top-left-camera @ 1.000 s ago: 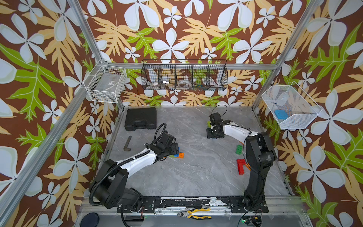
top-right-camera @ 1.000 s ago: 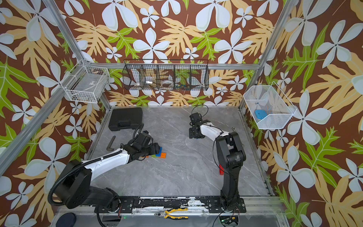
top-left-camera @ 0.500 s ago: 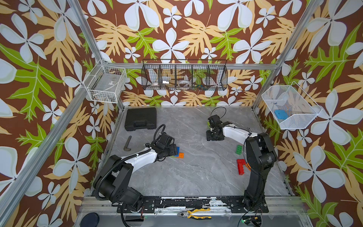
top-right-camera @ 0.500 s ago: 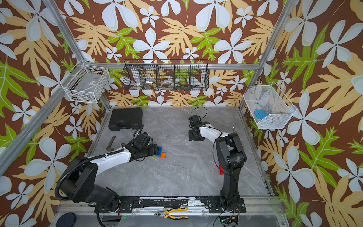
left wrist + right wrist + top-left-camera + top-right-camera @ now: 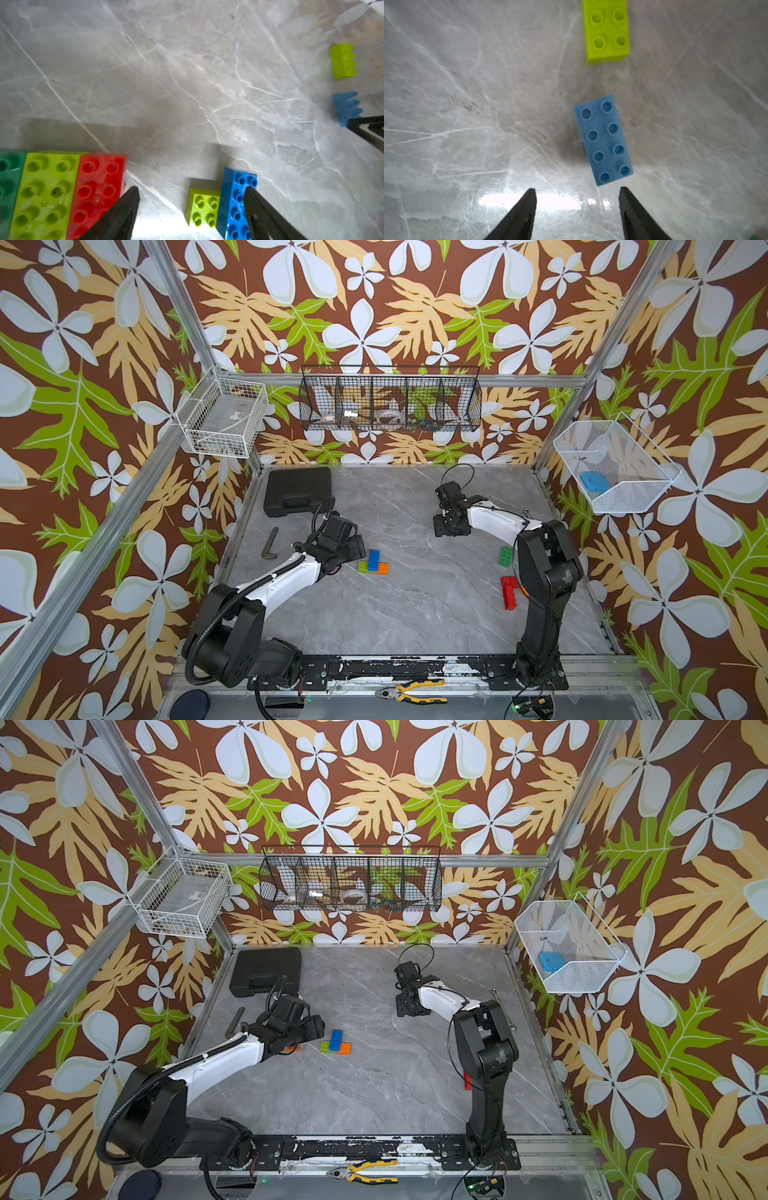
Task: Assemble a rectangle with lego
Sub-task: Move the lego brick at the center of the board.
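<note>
Just past R end effector (image 5: 577,189), blue lego (image 5: 603,139)

Bright overhead light, glare, blurred wrist-view edges

Glossy plastic lego (image 5: 44,197) sits on smooth, reflective stone-look tabletop (image 5: 187,83).

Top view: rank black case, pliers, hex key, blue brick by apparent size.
1. black case, clearly largest.
2. pliers, though they lie at the front edge, probably nearer the camera.
3. hex key and blue brick: the key is longer but thinner, too close to rank.
</note>
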`<state>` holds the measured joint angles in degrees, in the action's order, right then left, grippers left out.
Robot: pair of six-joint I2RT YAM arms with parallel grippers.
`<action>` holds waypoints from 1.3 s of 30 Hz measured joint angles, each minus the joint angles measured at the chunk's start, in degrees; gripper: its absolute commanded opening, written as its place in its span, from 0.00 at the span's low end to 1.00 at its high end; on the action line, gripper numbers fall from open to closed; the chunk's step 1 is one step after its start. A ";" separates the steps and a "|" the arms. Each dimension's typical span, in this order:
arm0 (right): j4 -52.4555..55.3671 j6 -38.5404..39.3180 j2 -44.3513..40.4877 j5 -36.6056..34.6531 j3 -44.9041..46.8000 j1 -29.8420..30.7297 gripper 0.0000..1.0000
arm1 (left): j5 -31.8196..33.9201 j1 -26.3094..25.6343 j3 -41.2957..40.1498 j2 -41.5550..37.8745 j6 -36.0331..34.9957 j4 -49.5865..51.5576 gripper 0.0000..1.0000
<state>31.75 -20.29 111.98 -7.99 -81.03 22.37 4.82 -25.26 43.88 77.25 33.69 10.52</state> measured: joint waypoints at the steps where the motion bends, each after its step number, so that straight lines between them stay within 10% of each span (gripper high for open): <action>1: 0.42 0.48 0.02 -0.44 -0.63 -0.33 0.69 | 0.00 -0.33 0.11 -1.40 -0.07 0.11 0.81; 6: 1.66 3.08 4.72 -2.49 -5.29 -2.56 0.67 | -0.70 -2.34 1.51 -4.63 -0.83 0.39 0.79; 12: 2.27 4.92 10.60 -0.48 -9.81 -2.82 0.43 | -0.79 -2.67 2.23 -6.08 -0.85 0.98 0.75; 20: -1.57 0.31 4.11 1.70 1.49 1.57 0.22 | 3.10 -5.73 5.20 -6.25 -1.27 4.22 0.76; 25: -4.83 -10.80 -6.14 1.36 16.24 10.71 0.24 | 6.80 -11.15 7.54 -4.72 -0.85 5.27 0.73; 31: -9.16 -27.02 -12.74 5.07 24.39 19.82 0.50 | 8.24 -16.41 7.96 -2.51 2.40 6.38 0.69; 39: -11.80 -33.09 -28.26 13.46 31.41 13.66 0.55 | 8.94 -24.33 13.29 4.94 6.10 8.52 0.69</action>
<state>19.94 -53.39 83.72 5.48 -49.63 36.03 13.76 -49.58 57.17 82.19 39.79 19.05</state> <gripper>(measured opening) 0.558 0.681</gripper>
